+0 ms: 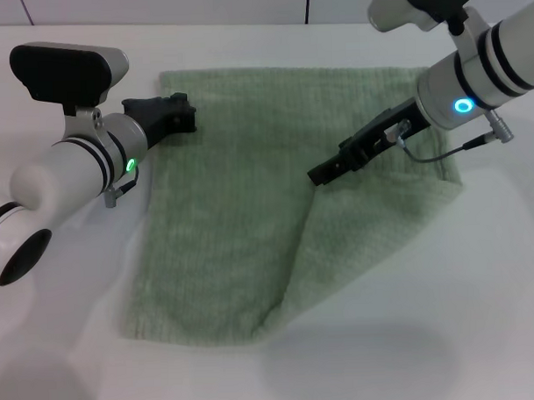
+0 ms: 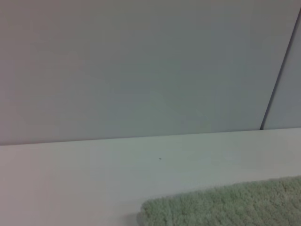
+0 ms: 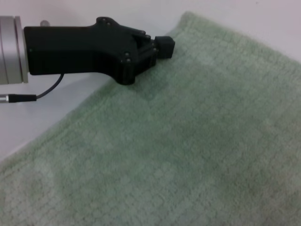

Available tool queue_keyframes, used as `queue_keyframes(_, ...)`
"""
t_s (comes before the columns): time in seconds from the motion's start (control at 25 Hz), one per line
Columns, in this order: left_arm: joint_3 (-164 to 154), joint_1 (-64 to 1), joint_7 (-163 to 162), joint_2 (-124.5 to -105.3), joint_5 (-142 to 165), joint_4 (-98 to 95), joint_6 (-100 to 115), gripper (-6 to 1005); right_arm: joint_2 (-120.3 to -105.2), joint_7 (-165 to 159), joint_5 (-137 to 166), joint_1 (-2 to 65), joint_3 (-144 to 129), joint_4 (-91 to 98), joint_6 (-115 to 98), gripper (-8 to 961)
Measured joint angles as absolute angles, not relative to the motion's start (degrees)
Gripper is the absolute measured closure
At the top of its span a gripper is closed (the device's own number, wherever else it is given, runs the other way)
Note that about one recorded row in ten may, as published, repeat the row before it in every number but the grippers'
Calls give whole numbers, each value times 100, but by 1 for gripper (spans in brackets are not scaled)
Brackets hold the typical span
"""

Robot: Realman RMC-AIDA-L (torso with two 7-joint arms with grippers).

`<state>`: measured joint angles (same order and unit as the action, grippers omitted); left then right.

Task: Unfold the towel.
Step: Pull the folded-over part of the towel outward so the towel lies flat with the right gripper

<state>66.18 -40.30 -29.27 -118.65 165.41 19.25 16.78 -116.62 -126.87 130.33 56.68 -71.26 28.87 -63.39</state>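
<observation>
table (image 1: 482, 333) white, towel (image 1: 224, 237) lying on it mid-scene, right part folded over in a triangular flap. left gripper (image 1: 187, 115) at the towel's far-left edge, fingers pressed together. right gripper (image 1: 323, 173) over the flap's peak; cannot tell its fingers. risk: flap drops back folded if the grip is shallow.

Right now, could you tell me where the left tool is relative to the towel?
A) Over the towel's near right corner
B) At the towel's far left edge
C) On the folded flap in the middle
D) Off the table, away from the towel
B: in the head view the left tool sits at the far left edge of the towel, while the right tool is over the folded flap.
</observation>
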Motion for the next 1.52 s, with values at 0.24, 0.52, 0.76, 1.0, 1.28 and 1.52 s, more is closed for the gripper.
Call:
queue_keyframes(0.24,6618,-4026,-2928,-11865,16540,1925,1680,1000,-11741,-12683,13035,5687,-7213,2814,-6209,139)
queue_keyframes(0.52,6557,-4014,-2957,-11866,16541,1925,1703,1000,-11797,-12682,13035,5696,-7284,2759,-6093,140)
queue_keyframes(0.76,6547,-3999,-2962,-11865,16541,1925,1713,1000,-11811,-12683,13035,5739,-7286,2663,-6043,165)
queue_keyframes(1.0,6547,-3990,-2963,-11858,16541,1925,1714,1000,-11818,-12697,13043,5762,-7294,2662,-6010,232)
queue_keyframes(1.28,6547,-3990,-2961,-11856,16541,1925,1714,1000,-11828,-12699,13049,5765,-7296,2663,-6003,544)
queue_keyframes(1.52,6548,-3990,-2942,-11856,16541,1925,1721,1000,-11852,-12734,13052,5812,-7365,2663,-5998,673)
